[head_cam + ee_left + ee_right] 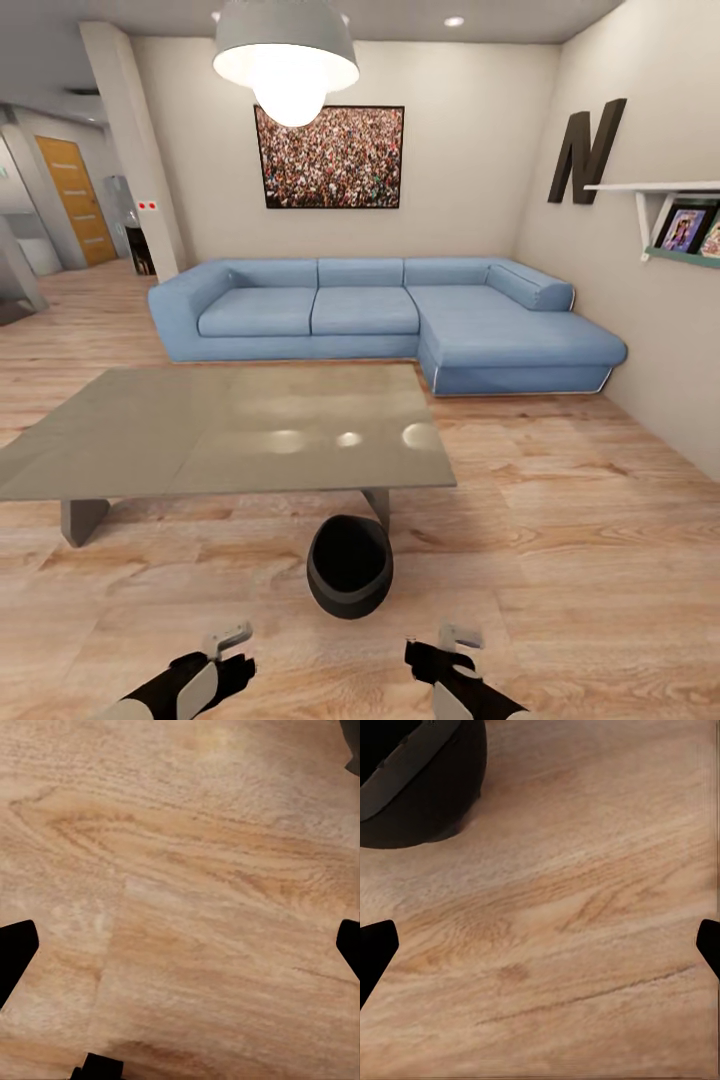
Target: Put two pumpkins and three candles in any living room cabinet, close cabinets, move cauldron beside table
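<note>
Nearest, low over wood floor (600, 560): left gripper (228, 640) and right gripper (455, 640), both spread wide, empty. Ahead: black cauldron (349, 566), upright, just in front of near edge of grey coffee table (220, 430). Risk: nudge could tip it over. Beyond: blue sofa (380, 315). Wall letter "N" (588, 150); no other legible writing.

This is a home's living room. A long blue corner sofa (390, 320) stands against the back wall beneath a large framed picture of a crowd (330, 157). A low grey coffee table (200, 430) with a glossy top sits on a light wood-plank floor (600, 520) before it. A white pendant lamp (286, 60) hangs overhead. On the side wall are a big dark letter N (587, 150) and a white shelf (655, 190) carrying framed photos (684, 228). A wooden door (76, 198) shows down a hallway.
</note>
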Robot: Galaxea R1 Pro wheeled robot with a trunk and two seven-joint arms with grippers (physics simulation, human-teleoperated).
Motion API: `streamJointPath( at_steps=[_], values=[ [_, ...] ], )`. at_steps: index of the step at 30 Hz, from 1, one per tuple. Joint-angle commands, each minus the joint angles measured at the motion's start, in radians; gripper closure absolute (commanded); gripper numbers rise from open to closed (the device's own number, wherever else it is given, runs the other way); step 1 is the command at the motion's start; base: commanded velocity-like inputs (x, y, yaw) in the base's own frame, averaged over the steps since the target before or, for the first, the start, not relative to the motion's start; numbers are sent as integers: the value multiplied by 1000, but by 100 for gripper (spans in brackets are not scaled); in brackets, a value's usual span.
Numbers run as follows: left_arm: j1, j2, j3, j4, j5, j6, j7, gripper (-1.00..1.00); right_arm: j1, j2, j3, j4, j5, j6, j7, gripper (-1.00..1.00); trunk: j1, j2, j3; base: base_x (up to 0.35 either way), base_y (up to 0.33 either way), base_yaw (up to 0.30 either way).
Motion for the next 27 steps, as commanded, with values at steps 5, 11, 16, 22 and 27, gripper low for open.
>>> streamJointPath(
  at_steps=[5,11,16,22,27],
  values=[
    [1,-5,-11,5,2,-15,6,-100,11,0,9,4,-11,-21,-4,-100,-19,35,15,0,0,0],
    [4,-6,-11,14,-9,-26,6,-100,41,0,9,5,-10,-51,-4,-100,-42,77,34,0,0,0],
    [15,-8,-12,26,-8,-55,6,-100,52,0,10,6,-11,-68,-5,-100,-62,112,49,0,0,0],
    [24,-15,-12,53,-9,-109,5,-100,57,0,9,7,-12,-69,-5,-100,-85,154,68,0,0,0],
    [28,-17,-14,57,-8,-113,4,-100,57,0,9,28,-12,-72,-4,-100,-104,189,84,0,0,0]
  ],
)
